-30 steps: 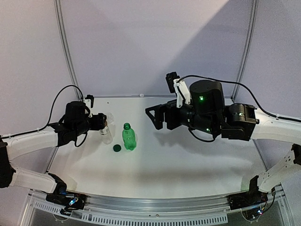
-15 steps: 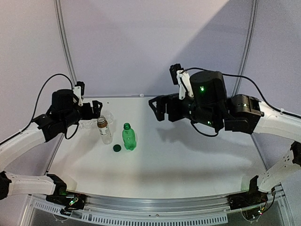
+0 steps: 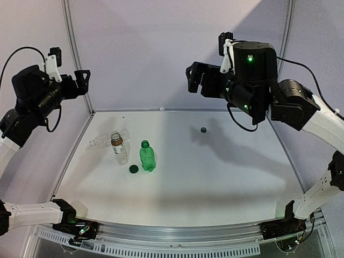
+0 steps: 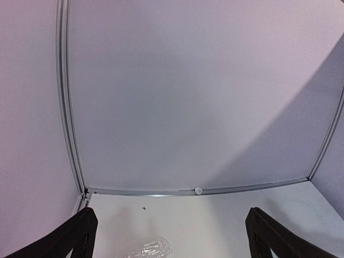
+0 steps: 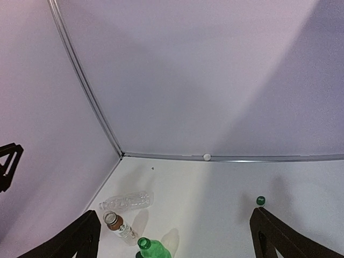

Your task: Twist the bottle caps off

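As far as we can judge from how things lie, the unscrewing is done or nearly so, since all three caps sit loose on the table [image 3: 226, 183]. Nearest to us, one dark green cap [image 3: 134, 169] lies just beside the upright green bottle [image 3: 147, 156], whose neck is open. Just to its left stands the labelled bottle [image 3: 119, 148], also open at the mouth. Behind that, the clear ribbed bottle [image 3: 110, 138] lies on its side; we cannot tell whether its neck is bare. Farther back and to the right, well apart from the bottles, rests the second dark green cap [image 3: 203, 129], and the white cap [image 3: 162, 108] sits against the back wall [image 3: 172, 54]. Above it all, the left gripper [image 3: 83, 81] and right gripper [image 3: 194, 80] hang high with jaws spread wide, holding nothing.
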You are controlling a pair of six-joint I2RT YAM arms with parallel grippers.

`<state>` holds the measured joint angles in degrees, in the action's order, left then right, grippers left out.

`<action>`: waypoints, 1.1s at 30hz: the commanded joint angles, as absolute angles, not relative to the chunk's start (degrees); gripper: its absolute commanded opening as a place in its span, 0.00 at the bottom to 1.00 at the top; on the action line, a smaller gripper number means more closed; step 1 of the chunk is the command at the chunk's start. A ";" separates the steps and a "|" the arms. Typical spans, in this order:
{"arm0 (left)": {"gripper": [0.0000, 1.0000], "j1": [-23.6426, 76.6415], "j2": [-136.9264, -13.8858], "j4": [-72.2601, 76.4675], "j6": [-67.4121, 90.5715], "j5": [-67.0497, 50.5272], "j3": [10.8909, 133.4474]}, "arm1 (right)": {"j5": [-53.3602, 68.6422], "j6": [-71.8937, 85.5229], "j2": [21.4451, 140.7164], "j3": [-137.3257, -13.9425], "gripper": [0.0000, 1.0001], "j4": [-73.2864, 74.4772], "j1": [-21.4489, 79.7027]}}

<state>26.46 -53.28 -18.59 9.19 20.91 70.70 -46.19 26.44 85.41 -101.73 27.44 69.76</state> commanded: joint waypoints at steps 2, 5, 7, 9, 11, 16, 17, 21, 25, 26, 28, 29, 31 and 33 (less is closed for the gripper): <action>0.99 26.02 -52.03 -20.45 5.27 23.52 73.42 | -51.72 23.63 80.86 -100.52 0.99 26.91 69.98; 0.99 26.02 -50.95 -18.48 4.76 23.43 71.24 | -51.92 23.92 78.62 -97.60 0.99 24.81 70.04; 0.99 26.02 -50.33 -17.61 5.03 22.63 70.04 | -51.32 24.45 77.41 -95.92 0.99 23.32 70.03; 0.99 26.02 -49.77 -16.78 5.44 21.28 69.28 | -50.02 24.75 76.48 -94.71 0.99 22.21 69.99; 0.99 26.06 -49.88 -16.69 5.63 20.76 69.09 | -48.49 24.85 76.00 -93.96 0.99 21.85 69.97; 0.99 26.02 -50.10 -17.35 6.09 20.42 69.17 | -42.10 24.25 76.06 -93.40 0.99 22.36 69.97; 0.99 26.02 -50.10 -17.40 6.07 20.33 69.10 | -40.42 24.12 76.17 -93.30 0.99 23.00 69.96; 0.99 26.02 -49.87 -17.66 6.24 19.77 68.91 | -33.72 26.17 76.93 -92.51 0.99 26.65 69.97; 0.99 26.02 -49.74 -17.70 6.10 19.38 68.57 | -30.17 29.32 77.40 -91.90 0.99 29.45 69.96; 0.99 26.02 -49.79 -17.56 6.07 19.03 68.49 | -29.56 29.74 77.50 -91.74 0.99 29.75 69.99; 0.99 26.02 -50.04 -17.43 6.11 18.53 68.52 | -28.51 30.13 77.68 -91.65 0.99 29.53 69.98; 0.99 26.06 -50.23 -17.28 6.15 18.36 68.54 | -28.06 30.14 77.77 -91.67 0.99 29.34 69.97; 0.99 26.02 -50.51 -17.02 6.23 18.07 68.77 | -27.70 29.94 77.87 -91.74 0.99 28.95 69.98; 0.99 26.04 -50.69 -16.79 6.18 18.02 68.84 | -27.68 30.03 78.00 -91.80 0.99 28.57 69.99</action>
<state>26.46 -50.24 -17.80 6.07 19.07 69.36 -29.78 28.93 77.47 -92.25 28.05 69.76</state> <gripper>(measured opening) 0.993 0.989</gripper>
